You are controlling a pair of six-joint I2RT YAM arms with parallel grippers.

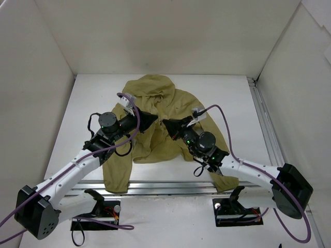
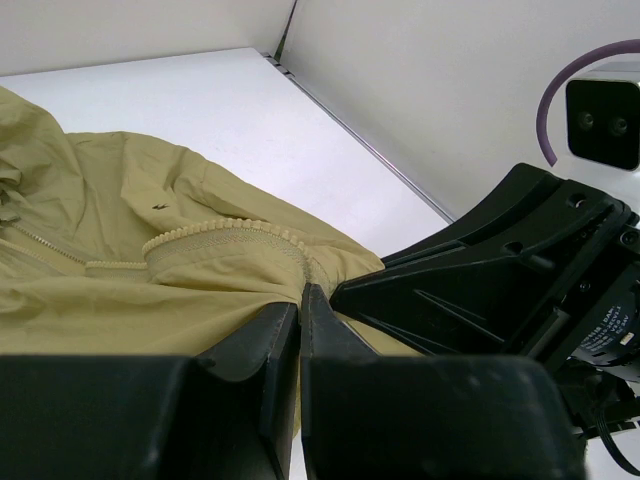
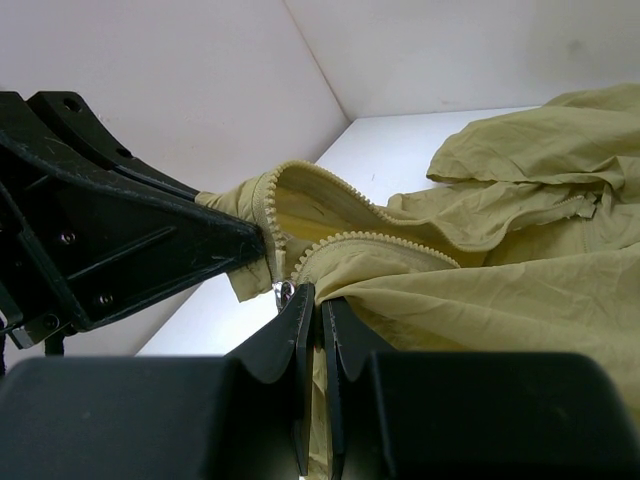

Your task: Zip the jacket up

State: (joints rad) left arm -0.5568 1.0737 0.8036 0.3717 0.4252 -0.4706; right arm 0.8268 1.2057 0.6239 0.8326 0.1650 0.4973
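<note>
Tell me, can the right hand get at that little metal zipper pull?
Probably yes: the right hand is shut on the jacket with the zipper pull right at its tip, nothing between. The left hand grips the fabric just alongside.

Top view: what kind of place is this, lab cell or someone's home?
Most likely a lab test cell, not a home: a white table boxed in by plain white panel walls, a metal rail along its near edge, and an olive jacket laid on it.
</note>
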